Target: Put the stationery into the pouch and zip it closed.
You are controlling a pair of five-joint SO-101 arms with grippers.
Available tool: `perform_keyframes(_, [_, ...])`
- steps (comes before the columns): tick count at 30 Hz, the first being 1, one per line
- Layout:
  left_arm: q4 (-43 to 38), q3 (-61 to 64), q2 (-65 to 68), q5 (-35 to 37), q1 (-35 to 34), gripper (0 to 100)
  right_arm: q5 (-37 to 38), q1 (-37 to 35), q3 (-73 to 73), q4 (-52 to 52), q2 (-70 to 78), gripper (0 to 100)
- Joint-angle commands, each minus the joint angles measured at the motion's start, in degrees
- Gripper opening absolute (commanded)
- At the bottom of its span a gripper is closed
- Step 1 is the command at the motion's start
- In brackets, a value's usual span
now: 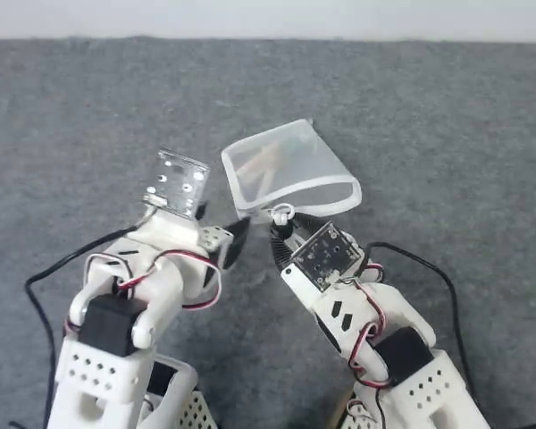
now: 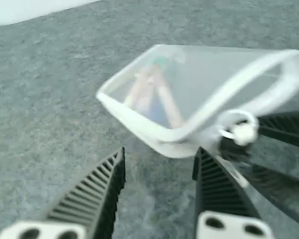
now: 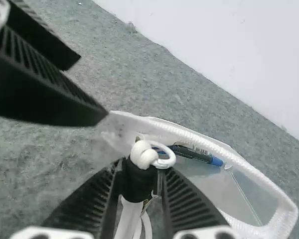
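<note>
A black cable (image 1: 37, 299) is seen at the lower left on the grey mat (image 1: 71, 116). Right of it, the left gripper (image 2: 161, 155) is held open, with nothing in it, close to the pouch (image 1: 295, 170). The pouch is held up in the middle of the frame. It is clear with a white rim, and pens (image 1: 266, 164) are seen inside. Its white pull (image 1: 283, 213) is pinched by the right gripper (image 3: 141, 172).
</note>
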Motion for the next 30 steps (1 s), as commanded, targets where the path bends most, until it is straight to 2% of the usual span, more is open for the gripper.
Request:
perform_keyframes(1, [2.99,-1.27,-1.41,-0.53,4.84,21,-0.44,1.27,-2.2,-1.27,-7.25,0.6])
perform_keyframes(8, [3.34,-0.04,-9.49,-0.26,5.19,21,-0.18,1.27,-0.79,4.18,-19.74,0.6])
perform_keyframes(14, [2.9,4.09,-20.48,-0.44,5.63,21,0.7,1.27,-1.14,5.23,-20.62,0.6])
perform_keyframes(17, [2.9,5.14,-23.82,-0.44,5.63,21,2.81,1.27,-3.87,9.01,-20.7,0.6])
perform_keyframes(22, [0.35,8.22,-25.41,-0.18,5.63,25,3.08,1.1,-8.88,14.64,-20.7,0.6])
perform_keyframes(26, [-3.43,11.3,-25.58,-0.09,5.63,26,5.1,1.01,-9.23,15.08,-20.7,0.6])
perform_keyframes(30, [-3.87,11.47,-25.58,-0.09,5.8,26,5.8,1.01,-9.23,15.16,-20.79,0.6])
